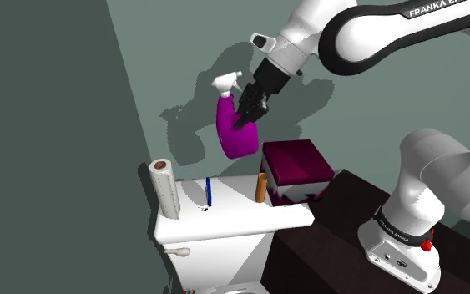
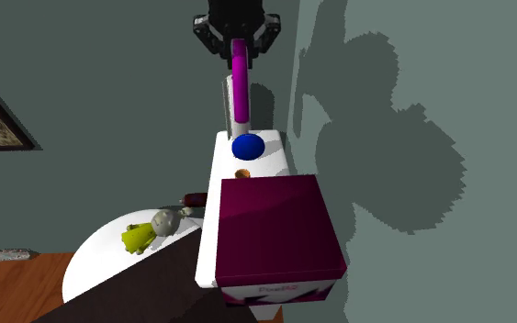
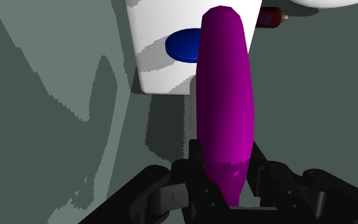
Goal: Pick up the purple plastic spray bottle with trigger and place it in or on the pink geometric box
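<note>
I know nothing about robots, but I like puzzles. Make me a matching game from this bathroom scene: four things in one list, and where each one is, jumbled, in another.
Things:
1. purple spray bottle
2. dark magenta box
3. paper roll
4. blue disc

Places:
A. upright at the end of the toilet tank lid towards the shoulder view's left
B. on the lid's end next to the dark stand
C. in the air, clasped by the pincer
D. on the lid, between the roll and the brown cylinder

Pairs: 1-C, 2-B, 3-A, 4-D
</note>
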Action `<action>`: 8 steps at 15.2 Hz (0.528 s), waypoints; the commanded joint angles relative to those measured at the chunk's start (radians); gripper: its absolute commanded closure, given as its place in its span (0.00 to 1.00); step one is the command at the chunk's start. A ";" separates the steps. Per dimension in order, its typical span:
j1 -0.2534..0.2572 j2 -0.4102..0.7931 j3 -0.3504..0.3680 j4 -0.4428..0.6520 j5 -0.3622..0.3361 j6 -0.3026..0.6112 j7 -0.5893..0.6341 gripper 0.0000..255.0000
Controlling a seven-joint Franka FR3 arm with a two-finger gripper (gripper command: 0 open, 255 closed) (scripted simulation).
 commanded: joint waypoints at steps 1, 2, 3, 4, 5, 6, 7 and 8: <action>-0.022 -0.067 -0.013 -0.048 -0.015 -0.021 -0.018 1.00; -0.036 -0.103 -0.022 -0.072 -0.024 -0.035 -0.029 1.00; -0.050 -0.139 -0.031 -0.095 -0.033 -0.051 -0.040 1.00; -0.065 -0.175 -0.041 -0.117 -0.043 -0.068 -0.052 1.00; -0.081 -0.211 -0.051 -0.137 -0.053 -0.086 -0.064 1.00; -0.097 -0.247 -0.061 -0.156 -0.063 -0.106 -0.077 1.00; -0.115 -0.282 -0.072 -0.174 -0.074 -0.127 -0.090 1.00; -0.133 -0.317 -0.084 -0.191 -0.085 -0.149 -0.104 1.00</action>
